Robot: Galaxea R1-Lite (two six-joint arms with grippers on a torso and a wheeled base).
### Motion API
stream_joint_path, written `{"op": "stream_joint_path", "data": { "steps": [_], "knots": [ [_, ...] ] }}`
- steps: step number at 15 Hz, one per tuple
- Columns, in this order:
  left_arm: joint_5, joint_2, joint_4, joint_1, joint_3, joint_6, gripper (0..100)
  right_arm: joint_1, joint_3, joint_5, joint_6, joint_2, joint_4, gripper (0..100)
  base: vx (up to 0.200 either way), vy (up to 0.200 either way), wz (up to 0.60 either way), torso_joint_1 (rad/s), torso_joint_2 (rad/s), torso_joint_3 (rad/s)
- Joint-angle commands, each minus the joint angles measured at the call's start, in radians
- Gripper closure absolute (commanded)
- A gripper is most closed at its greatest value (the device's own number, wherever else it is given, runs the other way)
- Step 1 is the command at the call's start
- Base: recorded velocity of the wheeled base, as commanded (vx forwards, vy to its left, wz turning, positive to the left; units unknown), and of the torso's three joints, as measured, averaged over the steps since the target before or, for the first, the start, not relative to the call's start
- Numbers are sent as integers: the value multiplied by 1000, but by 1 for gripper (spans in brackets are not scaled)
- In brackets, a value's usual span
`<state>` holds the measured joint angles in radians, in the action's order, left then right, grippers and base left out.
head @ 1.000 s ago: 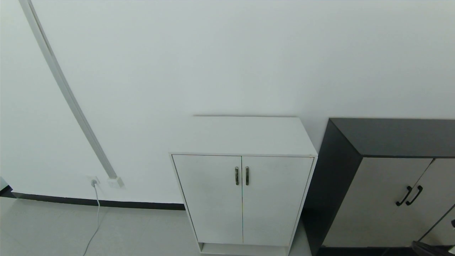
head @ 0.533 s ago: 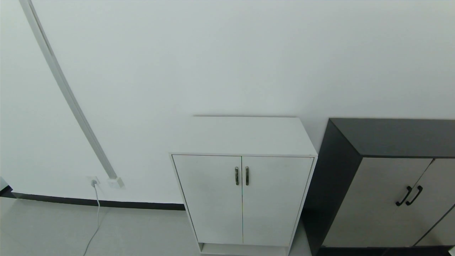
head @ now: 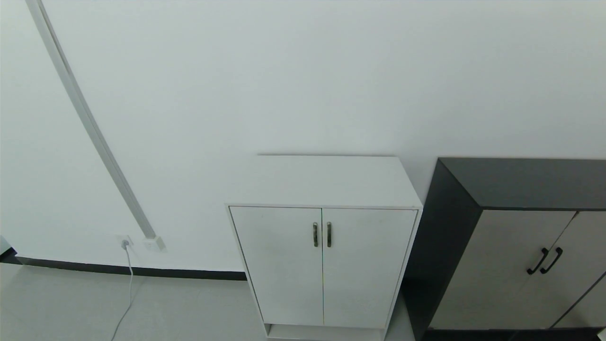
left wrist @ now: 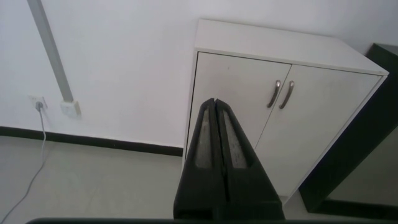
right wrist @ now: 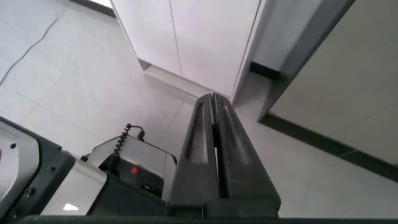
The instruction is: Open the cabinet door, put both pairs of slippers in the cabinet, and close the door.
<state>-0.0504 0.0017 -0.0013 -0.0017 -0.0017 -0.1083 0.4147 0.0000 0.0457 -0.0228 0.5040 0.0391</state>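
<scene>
The left end effector [left wrist: 214,104] and the right end effector [right wrist: 214,98] are both seen clenched, with nothing held. The white cabinet [head: 284,265] is found at lower centre of the head view, both doors shut, handles [head: 315,234] side by side. A dark cabinet [head: 450,227] is set just beside it, lower right.

Two cabinets: one white two-door cabinet [head: 326,182], one black-sided cabinet with grey doors [head: 445,227]. Four bar handles [head: 316,234], two per cabinet. One grey power cable [head: 131,277].
</scene>
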Motion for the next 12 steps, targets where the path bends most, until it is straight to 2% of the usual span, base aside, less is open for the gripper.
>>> {"op": "stream_joint_path", "data": {
  "steps": [1,3,5,7,9,10,12],
  "knots": [
    [-2,1,0,0,0,-1,100,-25,0,59,0,-45,-1,100,0,0,0,0,0,0],
    [0,1,0,0,0,-1,100,-85,0,120,3,-104,-2,100,0,0,0,0,0,0],
    [-2,1,0,0,0,-1,100,-191,0,121,4,-180,-2,100,0,0,0,0,0,0],
    [0,1,0,0,0,-1,100,-257,0,121,4,-272,-2,100,0,0,0,0,0,0],
    [-2,1,0,0,0,-1,100,-286,0,121,4,-321,-4,100,0,0,0,0,0,0],
    [0,1,0,0,0,-1,100,-333,0,121,4,-371,-4,100,0,0,0,0,0,0],
    [-2,1,0,0,0,-1,100,-340,0,123,6,-407,-1,100,0,0,0,0,0,0]
  ]
}}
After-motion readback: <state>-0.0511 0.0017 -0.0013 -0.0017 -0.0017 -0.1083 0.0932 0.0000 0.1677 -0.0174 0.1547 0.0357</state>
